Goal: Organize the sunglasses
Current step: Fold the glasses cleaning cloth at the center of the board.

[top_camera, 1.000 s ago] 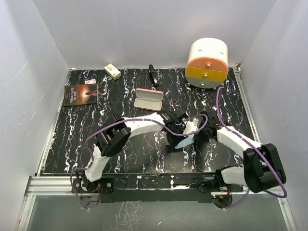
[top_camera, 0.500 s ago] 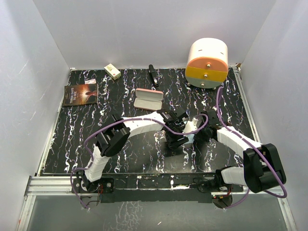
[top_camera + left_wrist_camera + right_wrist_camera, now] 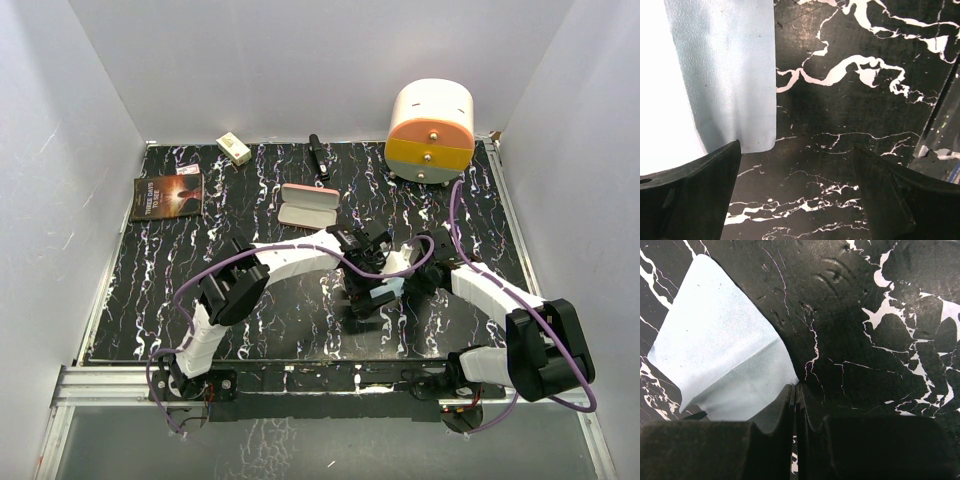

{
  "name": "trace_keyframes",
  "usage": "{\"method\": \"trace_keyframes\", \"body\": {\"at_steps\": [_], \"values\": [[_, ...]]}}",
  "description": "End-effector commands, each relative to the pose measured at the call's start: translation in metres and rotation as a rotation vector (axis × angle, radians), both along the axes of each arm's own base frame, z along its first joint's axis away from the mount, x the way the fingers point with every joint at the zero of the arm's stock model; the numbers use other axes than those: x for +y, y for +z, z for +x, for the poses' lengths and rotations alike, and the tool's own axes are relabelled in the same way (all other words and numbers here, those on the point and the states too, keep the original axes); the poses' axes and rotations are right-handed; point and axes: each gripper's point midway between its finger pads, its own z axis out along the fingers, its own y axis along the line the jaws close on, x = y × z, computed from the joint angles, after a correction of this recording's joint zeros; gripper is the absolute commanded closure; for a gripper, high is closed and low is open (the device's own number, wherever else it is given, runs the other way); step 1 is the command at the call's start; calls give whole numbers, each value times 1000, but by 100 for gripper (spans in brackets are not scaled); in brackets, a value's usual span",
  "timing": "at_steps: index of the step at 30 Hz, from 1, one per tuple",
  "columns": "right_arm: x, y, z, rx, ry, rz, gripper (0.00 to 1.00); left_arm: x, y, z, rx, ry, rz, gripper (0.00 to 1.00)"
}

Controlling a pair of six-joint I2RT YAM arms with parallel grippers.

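The left hand (image 3: pixel 796 150) stood with its 2 fingers wide apart, gripping nothing, low over bare desk (image 3: pixel 160 280). The right hand (image 3: pixel 795 387) had its fingers pressed together on a corner of the light blue cloth (image 3: pixel 720 340), which rose from the surface in a creased fold toward the tips. In the left wrist view the cloth lay flat just beside the left finger.

At the right edge of that view, close to the other finger, showed the desk's near edge with its shiny border strip. The rest of it was cut off, and in the top view the sunglasses could not be picked out.

The desk was black with white marble veins. An open pink case (image 3: pixel 307 207) lay behind the hands. Along the back stood a book (image 3: pixel 166 195), a small box (image 3: pixel 234 149), a slim black object (image 3: pixel 318 157) and a round white drawer unit (image 3: pixel 430 130) with orange and yellow fronts. Plain white walls (image 3: pixel 250 70) closed 3 sides, and a metal rail (image 3: pixel 120 385) ran along the near edge.

Both arms reached inward, their hands near each other at the desk's middle, the left forearm stretched rightward and the right angled leftward.
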Motion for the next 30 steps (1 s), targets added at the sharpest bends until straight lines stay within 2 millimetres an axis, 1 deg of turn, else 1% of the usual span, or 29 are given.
{"method": "trace_keyframes", "body": {"at_steps": [1, 5, 8, 10, 13, 15, 18, 20, 30], "values": [[0, 12, 10, -61, 1, -6, 92, -11, 46, -3, 11, -20, -83, 9], [1, 11, 10, -58, 3, -5, 92, -14, 68, -10, 42, -16, -121, 9], [-2, 9, 7, -49, 4, -23, 92, -15, 78, -13, 47, -12, -141, 9], [-5, 8, 5, -42, 5, -36, 92, -15, 79, -12, 44, -11, -145, 8], [-6, 10, 5, -44, 7, -41, 92, -15, 68, -11, 41, -15, -128, 8], [-6, 11, 5, -46, 7, -42, 92, -13, 56, -10, 46, -25, -102, 9], [-4, 12, 5, -48, 11, -35, 92, -10, 35, -4, 23, -32, -57, 9], [-4, 12, 6, -47, 14, -34, 92, -7, 26, -1, 11, -40, -36, 10], [-4, 10, 7, -44, 17, -35, 92, -1, 7, 5, -20, -51, 5, 11]]}}
